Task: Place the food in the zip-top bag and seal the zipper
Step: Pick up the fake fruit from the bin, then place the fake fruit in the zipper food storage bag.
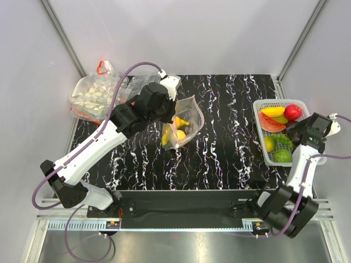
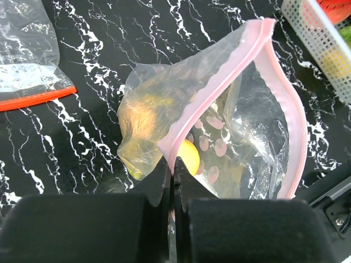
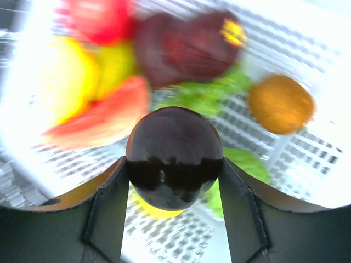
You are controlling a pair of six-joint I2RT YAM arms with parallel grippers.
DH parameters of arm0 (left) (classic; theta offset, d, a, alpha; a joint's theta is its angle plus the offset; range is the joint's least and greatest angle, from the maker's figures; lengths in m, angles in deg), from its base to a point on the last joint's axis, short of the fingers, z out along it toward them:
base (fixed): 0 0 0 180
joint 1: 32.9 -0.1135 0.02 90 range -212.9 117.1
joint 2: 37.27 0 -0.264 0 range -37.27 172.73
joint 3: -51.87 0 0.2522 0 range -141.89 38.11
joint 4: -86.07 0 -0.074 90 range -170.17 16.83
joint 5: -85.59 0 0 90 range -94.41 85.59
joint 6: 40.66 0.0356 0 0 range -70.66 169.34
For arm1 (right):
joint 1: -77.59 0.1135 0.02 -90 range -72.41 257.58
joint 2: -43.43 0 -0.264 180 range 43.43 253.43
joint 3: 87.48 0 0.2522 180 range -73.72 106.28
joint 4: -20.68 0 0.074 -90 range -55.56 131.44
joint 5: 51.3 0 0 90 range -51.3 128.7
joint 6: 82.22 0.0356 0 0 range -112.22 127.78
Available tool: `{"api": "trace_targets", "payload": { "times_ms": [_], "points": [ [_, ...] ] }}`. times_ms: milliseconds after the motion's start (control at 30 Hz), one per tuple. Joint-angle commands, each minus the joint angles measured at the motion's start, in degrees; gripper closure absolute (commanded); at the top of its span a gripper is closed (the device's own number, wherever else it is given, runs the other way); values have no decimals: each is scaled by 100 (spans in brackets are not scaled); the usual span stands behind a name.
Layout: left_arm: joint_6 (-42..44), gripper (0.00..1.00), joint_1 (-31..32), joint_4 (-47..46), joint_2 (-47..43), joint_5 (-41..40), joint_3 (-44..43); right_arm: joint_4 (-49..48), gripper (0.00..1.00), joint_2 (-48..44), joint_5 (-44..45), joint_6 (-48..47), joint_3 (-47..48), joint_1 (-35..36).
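Observation:
The zip-top bag (image 1: 189,121) stands open near the table's middle, clear with pale dots and a pink zipper (image 2: 219,87) along its mouth. My left gripper (image 2: 174,175) is shut on that strip at the middle of the mouth's left edge, holding it up. Yellow food (image 2: 190,156) lies inside the bag. At the right, my right gripper (image 3: 174,164) is over the white basket (image 1: 263,104), both fingers pressed against a round, glossy dark purple fruit (image 3: 174,145). More food lies below it: a red piece (image 3: 98,22), a yellow one (image 3: 68,76), an orange one (image 3: 281,104) and green ones (image 3: 247,164).
A second clear bag (image 1: 96,96) with white dots and a red-orange strip (image 2: 33,98) lies at the back left corner. The basket holds a red apple (image 1: 293,112), a watermelon slice (image 1: 270,123) and green pieces (image 1: 282,155). White walls close in the black marbled table (image 1: 230,153).

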Motion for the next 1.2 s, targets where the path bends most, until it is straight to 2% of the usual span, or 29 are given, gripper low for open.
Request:
{"api": "trace_targets", "payload": {
  "times_ms": [0,33,167,467,733,800,867,1100,1167],
  "points": [
    [152,100,61,-240,-92,-327,-258,120,60,-522,-1169,-326,437,38],
    [152,100,52,-249,-92,-301,-258,164,59,-549,-1946,-362,499,29],
    [152,100,70,-214,-49,-187,-302,86,65,-602,-3945,-55,737,73],
    [161,100,78,-178,-75,-187,-329,-801,62,-1358,-5222,156,1009,1865],
    [161,100,78,-178,-75,-187,-328,-1215,63,-1534,-4873,95,1176,3342],
    [143,100,78,-178,-75,-213,-320,-1259,64,-1472,-4732,51,1264,3965],
    [126,100,78,-204,-83,-231,-285,-1294,65,-1402,-4407,33,1360,4282],
    [170,97,78,-222,-110,-222,-241,-1198,68,-656,-3003,-467,1800,6100],
    [178,96,78,-248,-136,-222,-206,-1198,68,-437,-2755,-546,1914,6330]
  ]
}}
